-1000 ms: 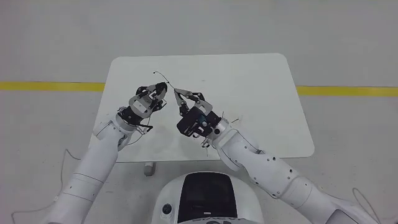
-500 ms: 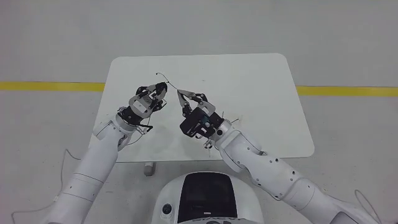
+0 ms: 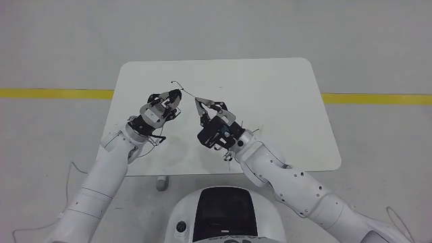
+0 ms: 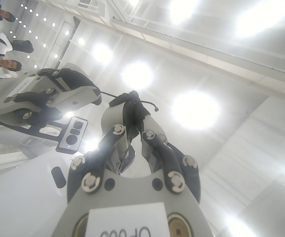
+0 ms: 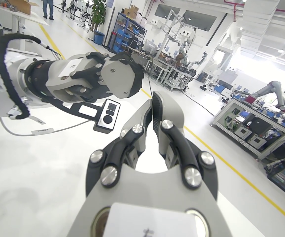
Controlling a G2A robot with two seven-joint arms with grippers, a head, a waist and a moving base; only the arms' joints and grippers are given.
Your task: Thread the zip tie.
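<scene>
The zip tie is a thin black strip held in the air above the white table, between both grippers. My left gripper is shut on a small black piece that the tie runs through near one end; that end's short curved tail sticks out past the fingertips. My right gripper is shut on the other end, and the strip rises from its tips toward the left gripper. The two grippers stand close together, tips almost facing. In the left wrist view the right gripper shows beside my left gripper.
The tabletop carries no other objects. Its edges run near the arms at the left and front. Yellow floor lines pass beyond the table.
My right gripper has drifted slightly to the right, and the tie's free curved end has shifted a little the same way. The left arm has stayed put.
</scene>
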